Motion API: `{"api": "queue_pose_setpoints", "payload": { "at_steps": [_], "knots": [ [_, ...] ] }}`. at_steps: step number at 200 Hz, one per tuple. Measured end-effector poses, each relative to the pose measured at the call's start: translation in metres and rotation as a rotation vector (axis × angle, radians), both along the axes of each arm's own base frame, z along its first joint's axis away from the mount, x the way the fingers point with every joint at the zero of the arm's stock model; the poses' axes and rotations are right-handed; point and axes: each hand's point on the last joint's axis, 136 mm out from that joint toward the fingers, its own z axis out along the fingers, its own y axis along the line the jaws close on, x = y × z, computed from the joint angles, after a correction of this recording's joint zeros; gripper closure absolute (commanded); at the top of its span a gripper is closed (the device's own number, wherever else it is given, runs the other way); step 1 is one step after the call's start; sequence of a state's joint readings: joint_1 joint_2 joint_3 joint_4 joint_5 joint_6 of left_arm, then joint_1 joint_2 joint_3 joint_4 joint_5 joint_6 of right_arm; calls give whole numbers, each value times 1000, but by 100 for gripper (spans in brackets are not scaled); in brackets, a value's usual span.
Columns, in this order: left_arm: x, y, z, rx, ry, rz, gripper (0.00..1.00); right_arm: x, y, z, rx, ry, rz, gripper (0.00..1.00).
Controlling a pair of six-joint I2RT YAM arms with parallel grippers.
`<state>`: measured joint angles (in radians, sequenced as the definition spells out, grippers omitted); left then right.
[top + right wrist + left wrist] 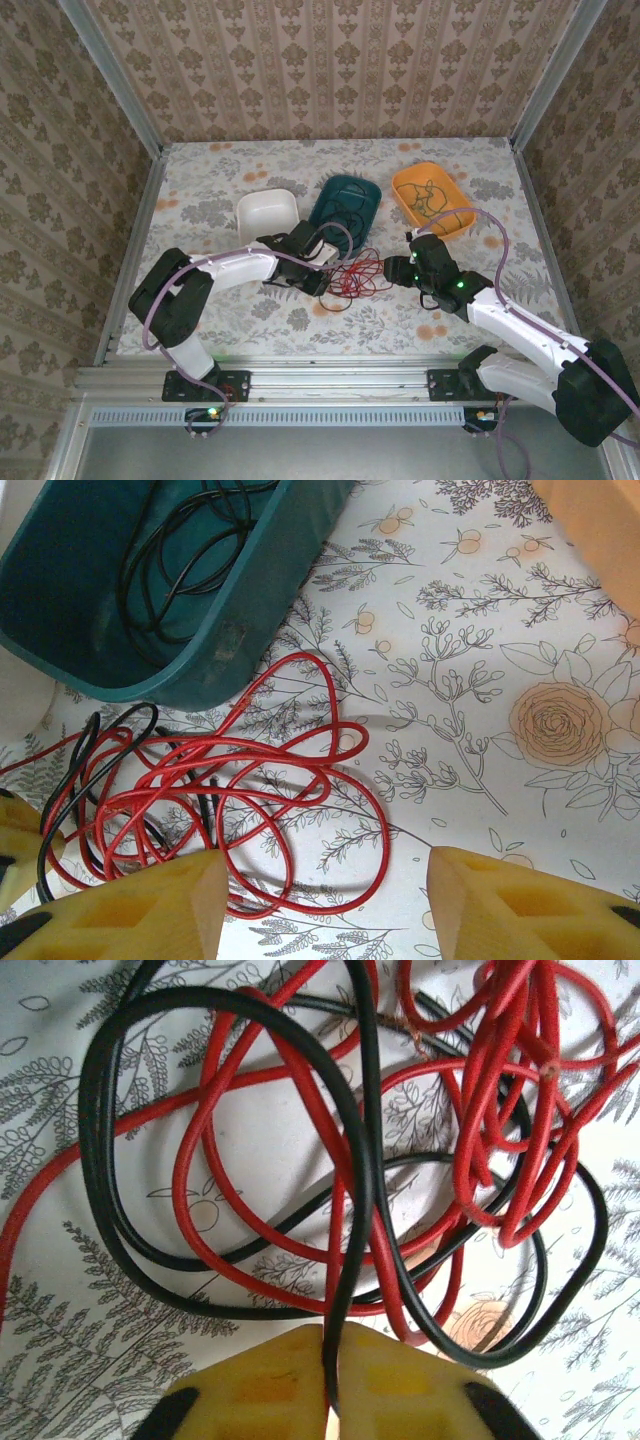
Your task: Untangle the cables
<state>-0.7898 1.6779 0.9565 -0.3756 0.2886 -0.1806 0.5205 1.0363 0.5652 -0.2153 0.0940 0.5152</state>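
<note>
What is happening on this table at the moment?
Two robot arms work on a tangle of red and black cables on the table. The left claw is shut on a black cable. The right claw is open beside the red loops, holding nothing. Black wire lies in the teal tray, and green wire in the orange tray.

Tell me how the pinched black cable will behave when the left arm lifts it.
Likely floppy: the black cable lies in loose curves, so it should droop from the left gripper rather than hold shape. Probably light, being thin. It crosses under and over the red cable several times, so it may drag those loops along.
</note>
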Motion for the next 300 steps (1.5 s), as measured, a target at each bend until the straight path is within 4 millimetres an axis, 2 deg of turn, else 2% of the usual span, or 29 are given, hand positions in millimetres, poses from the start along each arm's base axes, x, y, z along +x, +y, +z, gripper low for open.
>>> {"api": "queue_pose_setpoints", "payload": {
  "at_steps": [27, 46, 83, 123, 139, 169, 190, 201, 210, 234, 261, 282, 300],
  "knots": [
    [3, -3, 6, -29, -29, 1, 99, -2, 9, -4, 13, 18, 51, 43],
    [2, -2, 19, -67, -65, 1, 100, -6, 21, -17, 16, 65, 112, 44],
    [4, -9, 75, -206, -180, -10, 99, -14, 44, -44, 18, 156, 212, 44],
    [-5, -12, 118, -304, -239, -59, 98, 4, 63, -40, 34, 141, 238, 44],
    [-8, -12, 137, -337, -262, -83, 93, 9, 65, -39, 35, 127, 231, 44],
    [-18, -17, 192, -443, -334, -157, 87, 12, 61, -40, 24, 127, 202, 43],
    [-24, -19, 226, -507, -385, -197, 89, 14, 58, -41, 17, 124, 177, 43],
    [-26, -19, 237, -527, -402, -210, 96, 14, 55, -42, 11, 123, 161, 44],
    [-27, -19, 242, -536, -413, -217, 100, 14, 53, -44, 7, 125, 148, 44],
    [-28, -17, 248, -543, -436, -225, 100, 10, 44, -48, -10, 124, 122, 43],
    [-25, -15, 247, -533, -442, -213, 99, 11, 43, -41, -6, 101, 119, 43],
    [-17, -12, 233, -490, -433, -187, 98, 8, 48, -39, 11, 100, 154, 43],
    [-12, -10, 202, -425, -391, -164, 98, -1, 62, -38, 38, 115, 233, 44]
  ]
}}
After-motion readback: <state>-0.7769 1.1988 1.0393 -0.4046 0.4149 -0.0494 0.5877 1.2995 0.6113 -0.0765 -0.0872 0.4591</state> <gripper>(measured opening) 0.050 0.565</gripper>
